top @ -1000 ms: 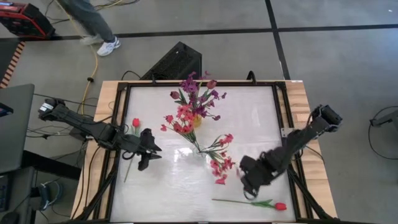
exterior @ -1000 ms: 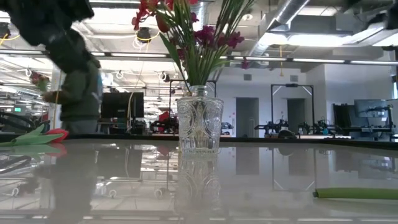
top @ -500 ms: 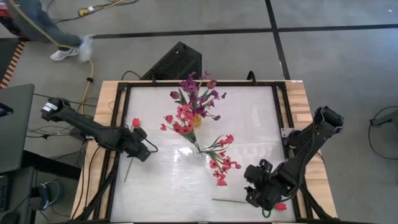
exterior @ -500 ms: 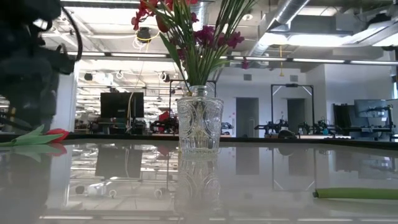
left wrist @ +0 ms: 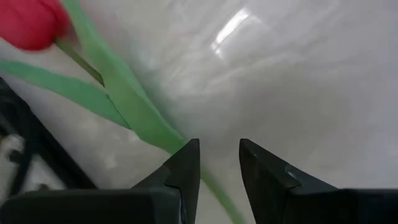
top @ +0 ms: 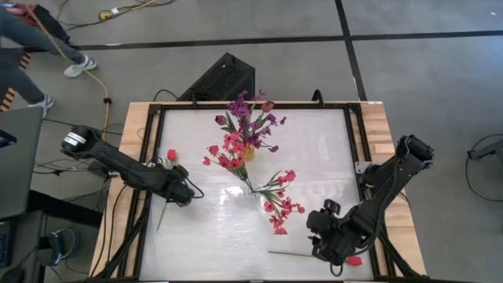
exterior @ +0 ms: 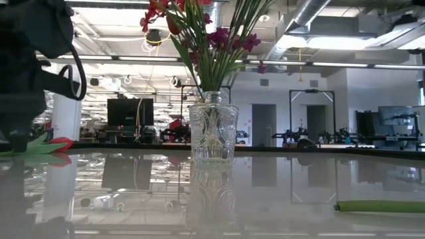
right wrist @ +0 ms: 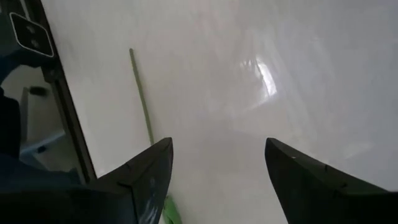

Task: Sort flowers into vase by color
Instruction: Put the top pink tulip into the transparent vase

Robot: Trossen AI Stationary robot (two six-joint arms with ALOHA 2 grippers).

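Left gripper (left wrist: 214, 163) is low over the table's left edge (top: 146, 181), fingers a narrow gap apart, nothing pinched. The red tulip (left wrist: 28, 23) lies just ahead of it, bloom partly cut off in the wrist view; its stem (left wrist: 146, 127) runs under one fingertip (contact can't be confirmed).

Right gripper (right wrist: 217, 163) sits near the front right of the table, fingers spread wide, empty. A second red tulip (top: 354, 260) lies beside and partly under that arm; only the bloom's edge and the stem (top: 291, 253) show from above. The low view shows just a stem end.

Glass vase (exterior: 213, 129) stands between the grippers, well apart from both, holding red-pink sprays (top: 228, 149); the purple sprays are in a yellow vase behind it. Another red-pink spray (top: 280, 206) in the glass vase leans toward the right gripper.
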